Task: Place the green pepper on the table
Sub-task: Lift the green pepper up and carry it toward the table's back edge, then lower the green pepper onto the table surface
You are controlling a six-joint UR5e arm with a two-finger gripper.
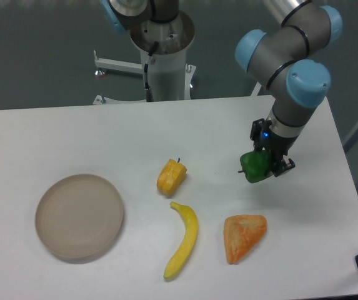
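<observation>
White and matte, the table [60, 137] fills most of the view, with a dark grey wall behind it and the arm's pedestal at the far edge. Over the right part of the tabletop hangs the gripper [261, 164], pointing down from a grey-and-blue wrist, its two dark fingers pinching the green pepper [254, 166] between them. The pepper sits at the fingertips, glossy and bright, clear of the surface as far as one can judge from its small shadow. Below the gripper and a little to its left, nearer the camera, lies an orange wedge-shaped piece of food [243, 236]. Further left of the gripper rests the yellow-orange pepper [170, 177], and just beneath that a yellow banana [183, 239] lies lengthwise. Well apart from the gripper, far to its left, sits a round beige plate [79, 215].
</observation>
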